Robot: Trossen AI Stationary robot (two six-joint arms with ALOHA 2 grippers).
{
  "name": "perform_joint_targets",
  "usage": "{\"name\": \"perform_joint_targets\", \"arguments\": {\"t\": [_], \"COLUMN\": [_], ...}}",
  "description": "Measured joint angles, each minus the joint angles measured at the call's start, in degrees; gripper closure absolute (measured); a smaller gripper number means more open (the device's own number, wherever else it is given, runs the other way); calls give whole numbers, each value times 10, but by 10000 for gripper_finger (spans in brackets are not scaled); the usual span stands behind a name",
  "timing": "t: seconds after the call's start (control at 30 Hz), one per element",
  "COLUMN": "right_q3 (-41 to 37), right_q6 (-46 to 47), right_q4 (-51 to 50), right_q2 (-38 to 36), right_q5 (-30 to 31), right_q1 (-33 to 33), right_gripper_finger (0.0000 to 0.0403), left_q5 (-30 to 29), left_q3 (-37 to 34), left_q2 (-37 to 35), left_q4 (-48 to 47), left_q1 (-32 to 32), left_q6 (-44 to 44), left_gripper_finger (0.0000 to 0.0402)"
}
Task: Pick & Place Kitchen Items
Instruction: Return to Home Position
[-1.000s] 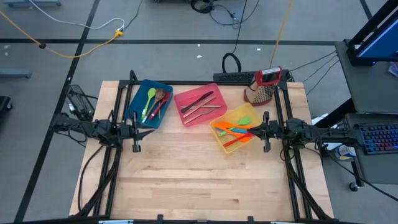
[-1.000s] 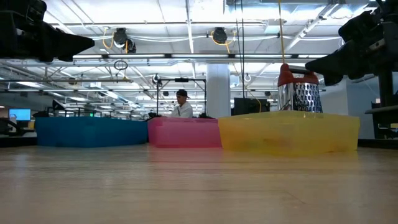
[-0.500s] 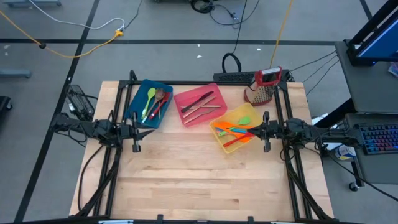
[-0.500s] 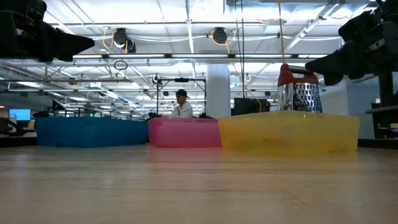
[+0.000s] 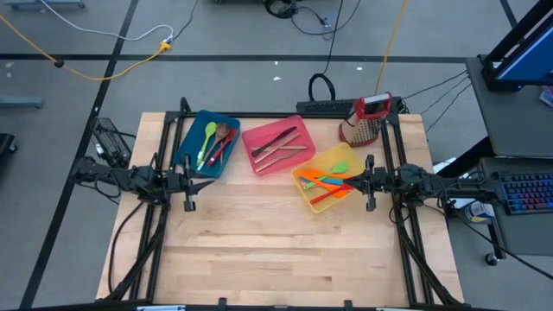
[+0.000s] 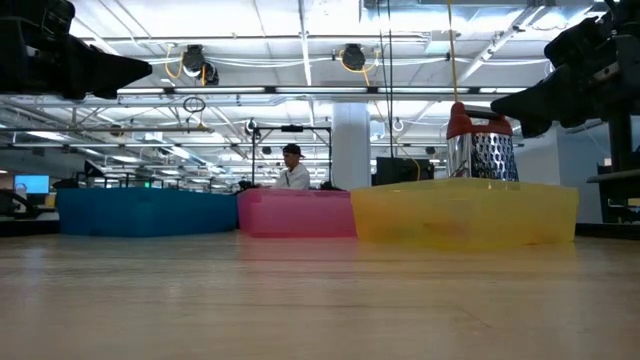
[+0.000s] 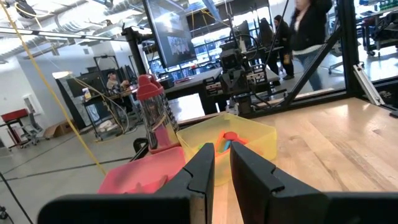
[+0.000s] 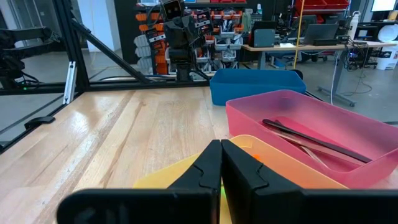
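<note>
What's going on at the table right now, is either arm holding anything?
Neither arm holds anything. The left gripper hangs at the table's left edge beside the blue bin, its fingers a narrow gap apart; the right gripper, shut, hangs at the right edge by the yellow bin. The utensils lie sorted in the blue, pink and yellow bins. The grater stands at the back right.

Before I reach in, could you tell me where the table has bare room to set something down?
The wooden table is bare across its whole near half, below the two robot hands. The far edge is crowded: the blue rectangular plastic bin, the pink rectangular plastic bin and the yellow rectangular plastic bin sit in a row, with the red-topped metal box grater at the far right corner.
</note>
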Motion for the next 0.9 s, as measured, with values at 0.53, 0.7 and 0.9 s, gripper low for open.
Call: {"name": "perform_joint_targets", "arguments": {"t": [0.53, 0.7, 0.9], "right_q3": [0, 0, 0], "right_q6": [0, 0, 0], "right_q4": [0, 0, 0], "right_q2": [0, 0, 0], "right_q5": [0, 0, 0], "right_q1": [0, 0, 0], "right_gripper_finger": [399, 399, 399], "left_q5": [0, 0, 0], "left_q3": [0, 0, 0], "left_q2": [0, 0, 0], "left_q4": [0, 0, 0], "left_q1": [0, 0, 0], "left_q6": [0, 0, 0], "left_gripper_finger": [346, 346, 346]}}
